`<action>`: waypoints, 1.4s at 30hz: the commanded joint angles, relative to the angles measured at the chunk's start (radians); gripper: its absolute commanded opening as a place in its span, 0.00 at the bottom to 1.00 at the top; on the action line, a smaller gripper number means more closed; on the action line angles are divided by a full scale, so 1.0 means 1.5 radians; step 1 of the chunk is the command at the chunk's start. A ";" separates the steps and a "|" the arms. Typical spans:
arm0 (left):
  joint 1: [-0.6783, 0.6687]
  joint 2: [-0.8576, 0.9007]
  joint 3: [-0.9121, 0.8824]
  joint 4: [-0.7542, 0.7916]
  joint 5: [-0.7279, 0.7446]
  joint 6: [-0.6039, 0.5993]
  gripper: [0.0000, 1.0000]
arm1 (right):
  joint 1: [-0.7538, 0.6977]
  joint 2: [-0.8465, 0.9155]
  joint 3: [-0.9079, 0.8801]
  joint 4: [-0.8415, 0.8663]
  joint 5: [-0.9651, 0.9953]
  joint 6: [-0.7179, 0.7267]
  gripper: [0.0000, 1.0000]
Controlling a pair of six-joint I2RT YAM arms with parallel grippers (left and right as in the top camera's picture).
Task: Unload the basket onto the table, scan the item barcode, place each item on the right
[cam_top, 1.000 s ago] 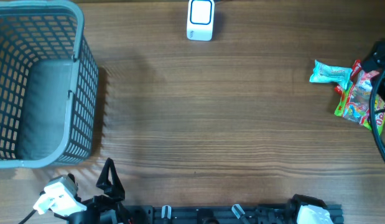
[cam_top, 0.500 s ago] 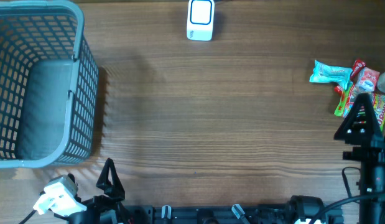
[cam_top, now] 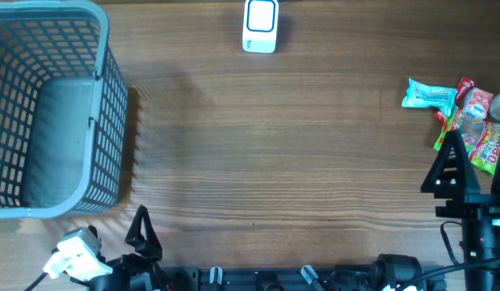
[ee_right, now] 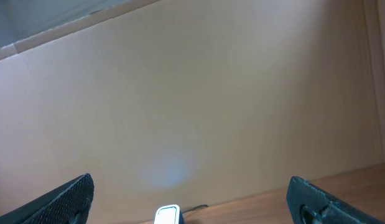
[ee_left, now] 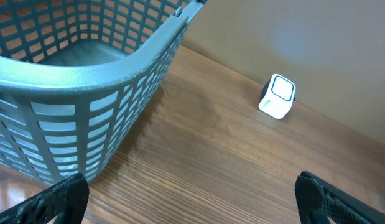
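Several snack packets lie at the table's right edge: a teal packet [cam_top: 430, 94] and a colourful candy packet [cam_top: 476, 139] beside it. The white scanner [cam_top: 260, 26] stands at the far middle edge; it also shows as the scanner [ee_left: 277, 96] in the left wrist view and the scanner [ee_right: 167, 216] low in the right wrist view. My right gripper [cam_top: 450, 171] stands open just in front of the packets, touching none, and tilted up at the wall [ee_right: 195, 200]. My left gripper [cam_top: 140, 229] is open and empty at the front left [ee_left: 195, 202].
A grey plastic basket [cam_top: 100, 48] fills the left side of the table, its rim [ee_left: 117, 71] close in front of the left gripper. A beige wall [ee_right: 192, 93] rises behind the table. Wood tabletop [cam_top: 274, 162] lies between basket and packets.
The right arm has come away from the far right edge over the packets toward the front, then shifted slightly left. The left arm has not moved.
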 commanded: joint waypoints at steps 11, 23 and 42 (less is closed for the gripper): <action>-0.002 -0.004 -0.002 0.002 -0.003 -0.004 1.00 | 0.005 -0.148 -0.076 0.051 0.056 -0.088 1.00; -0.002 -0.004 -0.002 0.002 -0.003 -0.004 1.00 | 0.023 -0.237 -0.406 0.300 0.066 -0.081 1.00; -0.002 -0.004 -0.002 0.002 -0.003 -0.004 1.00 | 0.023 -0.238 -0.669 0.308 0.151 0.018 1.00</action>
